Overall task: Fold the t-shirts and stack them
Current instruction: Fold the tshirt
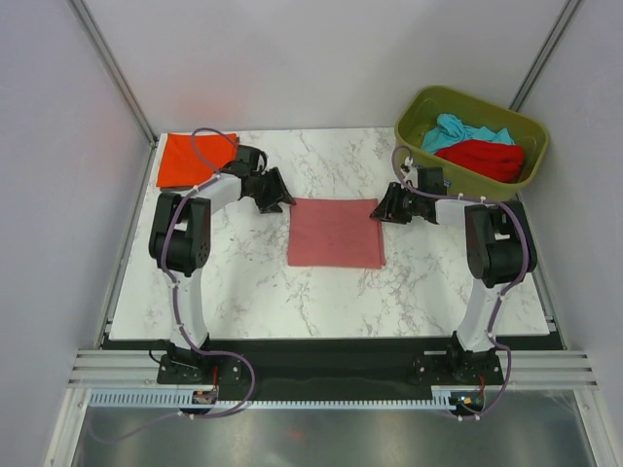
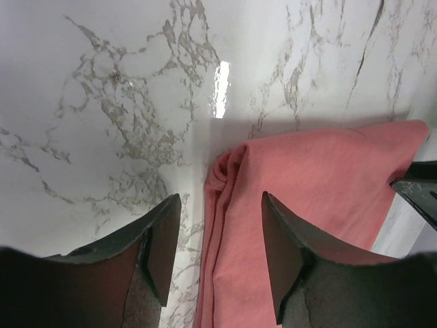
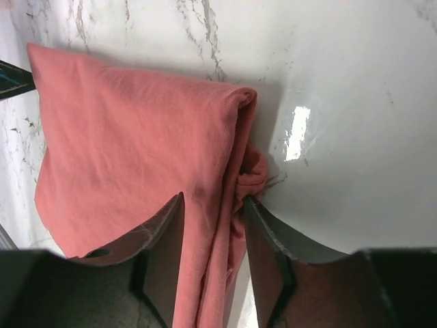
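A dusty pink t-shirt [image 1: 336, 232] lies folded into a flat rectangle at the table's middle. My left gripper [image 1: 275, 195] is at its far left corner. In the left wrist view its jaws [image 2: 222, 236] are open and straddle the shirt's [image 2: 321, 178] folded left edge. My right gripper [image 1: 384, 209] is at the far right corner. In the right wrist view its jaws [image 3: 213, 232] are open around the shirt's [image 3: 130, 137] right edge, and the right fingertip [image 3: 263, 225] touches bunched cloth. An orange-red t-shirt [image 1: 190, 161] lies folded at the back left.
An olive-green bin [image 1: 419, 112] stands at the back right and holds a teal shirt [image 1: 465, 131] and a bright red shirt [image 1: 487, 159]. The marble tabletop [image 1: 243, 282] is bordered by white walls on three sides.
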{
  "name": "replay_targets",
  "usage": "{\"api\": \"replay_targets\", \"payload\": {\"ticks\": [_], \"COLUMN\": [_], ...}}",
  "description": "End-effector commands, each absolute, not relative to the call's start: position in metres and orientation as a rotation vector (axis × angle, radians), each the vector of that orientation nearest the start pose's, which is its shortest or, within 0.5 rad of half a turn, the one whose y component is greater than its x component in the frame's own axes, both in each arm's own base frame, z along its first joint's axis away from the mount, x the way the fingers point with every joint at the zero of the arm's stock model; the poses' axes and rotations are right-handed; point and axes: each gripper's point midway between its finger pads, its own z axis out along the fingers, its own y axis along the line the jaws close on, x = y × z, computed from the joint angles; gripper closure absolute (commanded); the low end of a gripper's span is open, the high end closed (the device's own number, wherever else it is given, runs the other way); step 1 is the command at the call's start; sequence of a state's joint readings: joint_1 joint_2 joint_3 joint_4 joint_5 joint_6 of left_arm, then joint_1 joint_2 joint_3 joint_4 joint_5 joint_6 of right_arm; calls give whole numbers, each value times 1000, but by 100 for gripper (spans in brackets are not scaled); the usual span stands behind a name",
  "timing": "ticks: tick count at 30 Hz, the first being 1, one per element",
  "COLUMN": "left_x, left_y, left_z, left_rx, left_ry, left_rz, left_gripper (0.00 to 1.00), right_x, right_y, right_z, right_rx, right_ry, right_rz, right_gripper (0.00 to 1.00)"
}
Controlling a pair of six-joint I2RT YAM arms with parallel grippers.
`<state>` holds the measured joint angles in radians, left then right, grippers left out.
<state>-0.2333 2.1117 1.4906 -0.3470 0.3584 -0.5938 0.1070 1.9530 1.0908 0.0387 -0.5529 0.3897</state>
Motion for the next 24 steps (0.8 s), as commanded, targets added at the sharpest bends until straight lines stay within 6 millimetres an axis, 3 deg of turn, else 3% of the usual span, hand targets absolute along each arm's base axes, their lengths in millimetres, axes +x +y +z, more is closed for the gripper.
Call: {"api": "replay_targets", "payload": {"ticks": [1, 10, 18, 22, 24], "left_x": [445, 414, 423, 419, 420], "left_y": [-206, -195, -198, -204, -203], "left_z": [62, 33, 7, -15, -15], "left_rx": [-147, -87, -84, -61, -58], "left_ry": [2579, 2600, 2619, 2655, 2647], "left_rz": [-893, -854, -828, -795, -783], "left_gripper": [41, 41, 42, 42, 43], "right_x": [429, 406, 374, 366, 365], "right_y": [152, 151, 145, 143, 143], "right_z": [44, 85, 106, 119, 126], "right_rx": [45, 36, 47, 36, 29], "right_ry": [2385, 2323, 2275, 2240, 2223], "right_rz": [895, 898, 880, 870, 871], "right_gripper": [51, 38, 35, 34, 34]}}
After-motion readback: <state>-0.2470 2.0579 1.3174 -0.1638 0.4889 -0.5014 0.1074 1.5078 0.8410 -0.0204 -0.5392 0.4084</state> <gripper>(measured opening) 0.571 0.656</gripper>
